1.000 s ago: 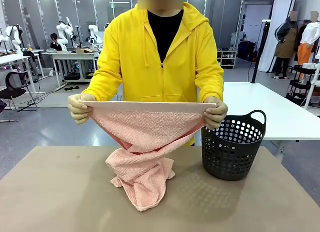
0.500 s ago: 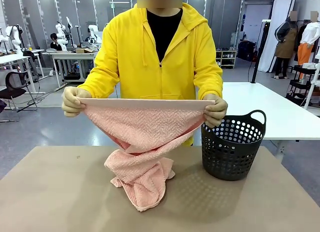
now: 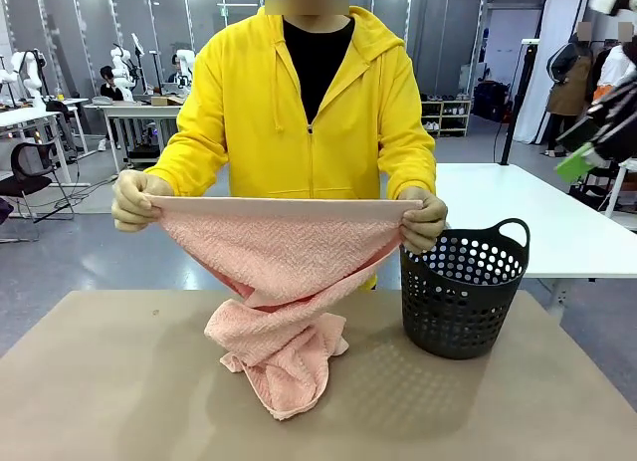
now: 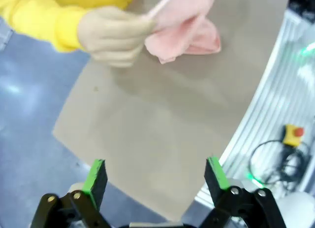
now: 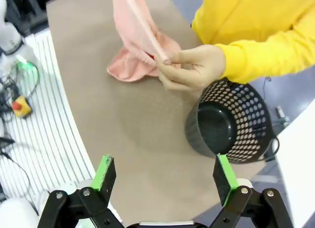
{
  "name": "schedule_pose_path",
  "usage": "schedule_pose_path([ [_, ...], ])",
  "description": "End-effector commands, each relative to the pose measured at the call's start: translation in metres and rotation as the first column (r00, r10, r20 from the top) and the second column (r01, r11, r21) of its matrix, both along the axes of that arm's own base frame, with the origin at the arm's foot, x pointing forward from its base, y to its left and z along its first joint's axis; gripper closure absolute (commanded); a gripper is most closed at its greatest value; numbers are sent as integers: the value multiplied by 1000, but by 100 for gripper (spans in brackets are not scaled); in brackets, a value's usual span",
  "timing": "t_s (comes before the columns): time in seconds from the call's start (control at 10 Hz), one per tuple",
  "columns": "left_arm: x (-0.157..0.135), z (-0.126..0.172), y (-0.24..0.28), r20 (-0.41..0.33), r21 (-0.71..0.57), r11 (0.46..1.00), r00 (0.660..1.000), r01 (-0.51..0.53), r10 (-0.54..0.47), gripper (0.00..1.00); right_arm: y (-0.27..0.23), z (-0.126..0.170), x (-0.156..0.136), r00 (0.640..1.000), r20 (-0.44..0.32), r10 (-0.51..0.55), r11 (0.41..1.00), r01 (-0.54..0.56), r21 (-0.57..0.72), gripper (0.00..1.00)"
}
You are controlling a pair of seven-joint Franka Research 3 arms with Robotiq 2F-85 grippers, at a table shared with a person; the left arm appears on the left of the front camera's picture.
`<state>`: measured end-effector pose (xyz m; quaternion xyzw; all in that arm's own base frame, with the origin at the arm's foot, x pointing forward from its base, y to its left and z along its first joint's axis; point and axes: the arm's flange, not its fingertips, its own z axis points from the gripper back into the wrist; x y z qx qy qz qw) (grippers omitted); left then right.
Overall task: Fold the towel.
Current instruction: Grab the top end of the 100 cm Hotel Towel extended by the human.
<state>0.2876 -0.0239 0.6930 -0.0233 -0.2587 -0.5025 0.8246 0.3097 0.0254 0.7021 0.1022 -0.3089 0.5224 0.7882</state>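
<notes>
One hand (image 3: 134, 200) and the other hand (image 3: 425, 219) pinch the towel (image 3: 284, 272) by its top corners; tail heaped on the table (image 3: 119, 381), nothing folded yet.

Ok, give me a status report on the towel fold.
Left gripper and right gripper open, empty. Towel held up by person's hands, lower end bunched on table. Basket beside it, empty.

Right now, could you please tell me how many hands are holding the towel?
2. One hand pinches the towel at its raised corner away from the basket; the other hand pinches the corner beside the basket's rim. None seem hidden.
</notes>
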Motion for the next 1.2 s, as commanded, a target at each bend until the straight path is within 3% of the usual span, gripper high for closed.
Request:
schedule_pose_path([
  [0.0, -2, 5, -12, 43, 57, 998, 998, 39, -42, 0, 18, 4, 9, 999, 46, 10, 995, -5, -103, 0],
  [0.3, -4, 4, -17, 54, 38, 998, 997, 45, -47, 0, 29, 4, 8, 998, 15, 55, 996, -54, -72, 0],
  [0.4, -3, 6, -24, 37, 39, 996, 996, 74, -76, 0, 33, 6, 6, 997, 54, 60, 993, -54, -101, 0],
  [0.9, -2, 6, -24, 38, 22, 995, 995, 94, -95, 0, 33, 6, 6, 997, 54, 60, 993, -54, -101, 0],
  [1.0, 1, 21, -52, 52, 156, 979, 989, 128, -137, 0, 32, 6, 6, 995, 54, 87, 992, -82, -97, 0],
  [1.1, 4, 28, -74, 57, 200, 967, 983, 159, -174, 0, 58, 10, 10, 988, 42, 148, 979, -141, -147, 0],
])
